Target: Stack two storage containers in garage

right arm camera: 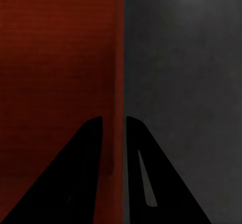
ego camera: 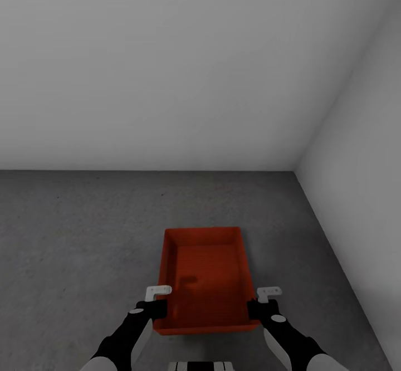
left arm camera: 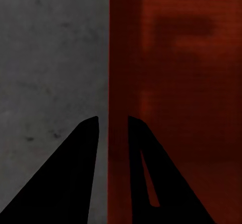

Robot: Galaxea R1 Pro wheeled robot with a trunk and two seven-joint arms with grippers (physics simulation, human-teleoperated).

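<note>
One orange-red storage container (ego camera: 206,271), shallow and without a lid, is in front of me over the dark grey garage floor (ego camera: 83,237). My left gripper (ego camera: 157,310) is shut on its left side wall near the near corner. My right gripper (ego camera: 257,308) is shut on the right side wall opposite. In the left wrist view the left gripper (left arm camera: 112,120) straddles the thin wall of the container (left arm camera: 176,82), one finger inside and one outside. The right wrist view shows the right gripper (right arm camera: 114,119) pinching the container (right arm camera: 60,57) wall the same way. I cannot tell whether the container touches the floor.
A white back wall (ego camera: 167,81) meets a white side wall (ego camera: 362,165) in a corner at the far right. Rough grey floor (left arm camera: 50,57) spreads to the left of the container and beyond it, with a narrower strip of floor (right arm camera: 186,57) on its right.
</note>
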